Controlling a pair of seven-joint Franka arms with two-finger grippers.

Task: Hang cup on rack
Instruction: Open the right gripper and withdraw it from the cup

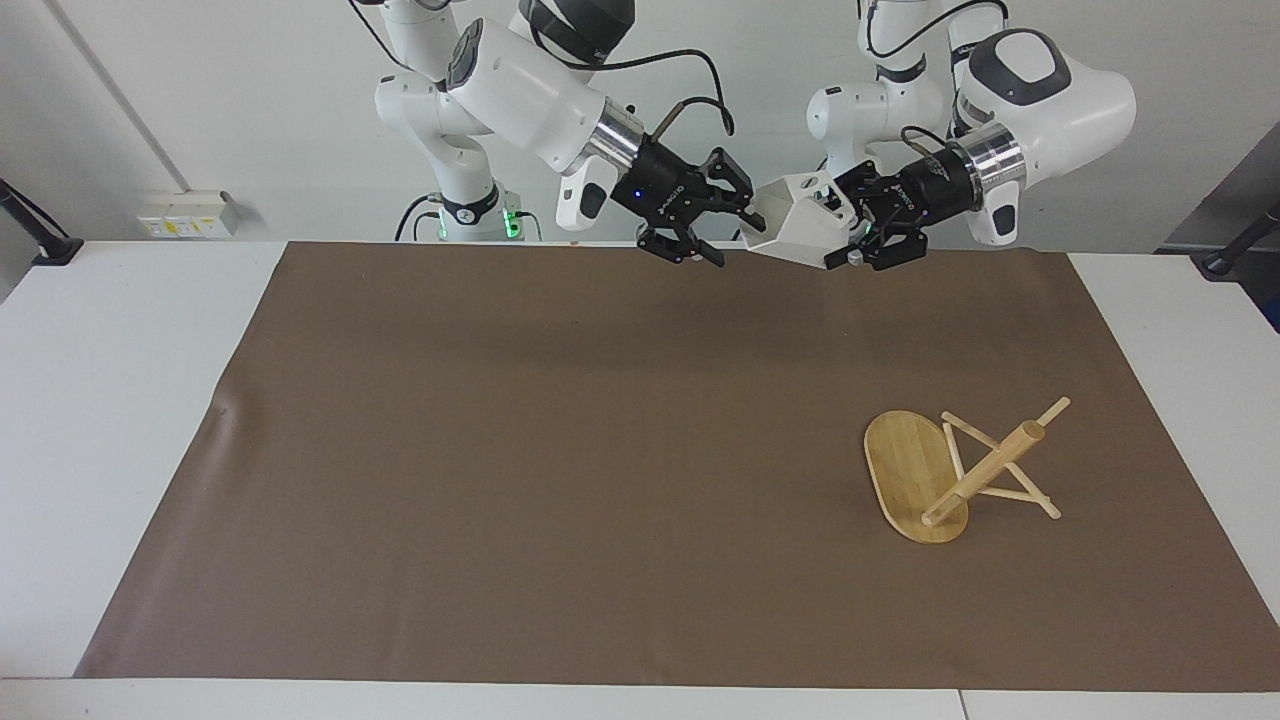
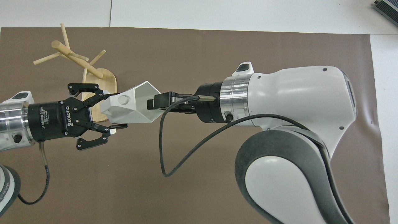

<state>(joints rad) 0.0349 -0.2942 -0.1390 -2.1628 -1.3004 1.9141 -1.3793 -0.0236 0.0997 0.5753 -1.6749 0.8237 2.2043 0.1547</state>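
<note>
The white faceted cup [image 1: 795,225] hangs in the air over the mat, lying sideways. My left gripper [image 1: 850,228] is shut on its bottom end, seen from above with a finger on either side [image 2: 113,110]. The cup's mouth [image 2: 146,98] faces my right gripper [image 1: 733,228], which is open with its fingers spread just at the rim. From above one right finger [image 2: 155,102] overlaps the mouth. The bamboo rack [image 1: 985,470] sits on the mat toward the left arm's end. It looks tipped, with the post slanting and pegs touching the mat.
A brown mat [image 1: 560,450] covers most of the white table [image 1: 110,400]. The rack's oval base [image 2: 104,82] shows partly under the left gripper in the overhead view. A wall socket box [image 1: 188,213] is past the table's edge.
</note>
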